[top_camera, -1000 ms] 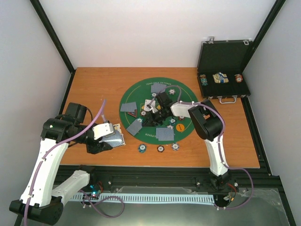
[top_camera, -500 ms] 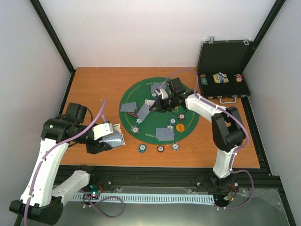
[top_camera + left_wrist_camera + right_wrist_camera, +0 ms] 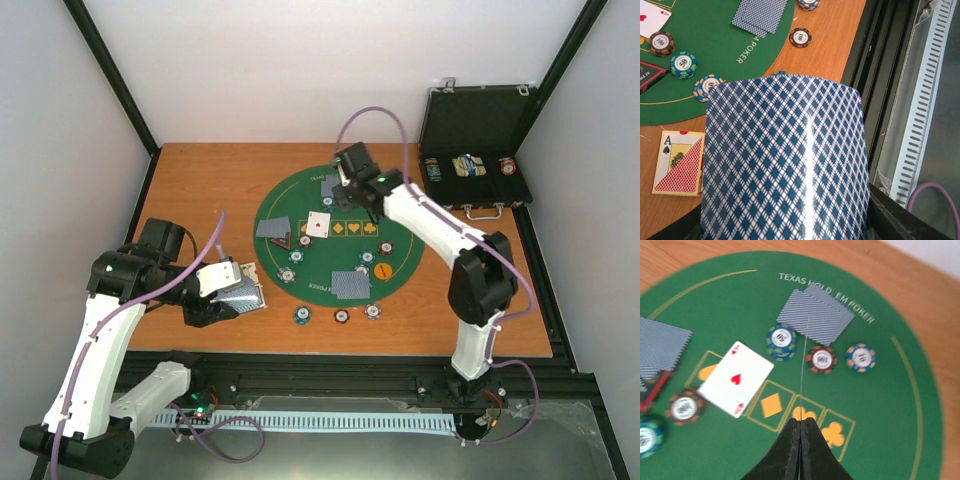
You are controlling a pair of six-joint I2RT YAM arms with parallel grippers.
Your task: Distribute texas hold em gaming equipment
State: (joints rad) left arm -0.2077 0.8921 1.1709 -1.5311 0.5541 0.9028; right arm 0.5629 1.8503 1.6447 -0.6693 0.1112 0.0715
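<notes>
**Top view.** The right arm stretches across the green mat to its far side. Its jaws hang just beside the face-down pair under the printed title, and their opening cannot be told from here. A face-up ace of hearts lies at the left end of the mat's centre row. The left arm sits at the near left of the tabletop, its jaws clamped on the deck. Three poker chips rest on bare wood just off the mat's near edge. The black case stands open at the far right.

**Left wrist view.** The deck fills the frame, lattice back up. The jaws are hidden beneath it and, judging by how it is carried, grip it firmly. An odd card marked with a spade lies on the wood beside it.

**Right wrist view.** The right arm's jaws are pressed tip to tip, holding a thin card seen edge-on, above the printed suit boxes. The ace of hearts lies skewed, between the first two boxes.

The step in hand appears to be bringing a card to the far face-down pair. Done well, it calls for the card in the right jaws to be set down. That card should be laid face down with the far pair, clear of the nearby chips.
</notes>
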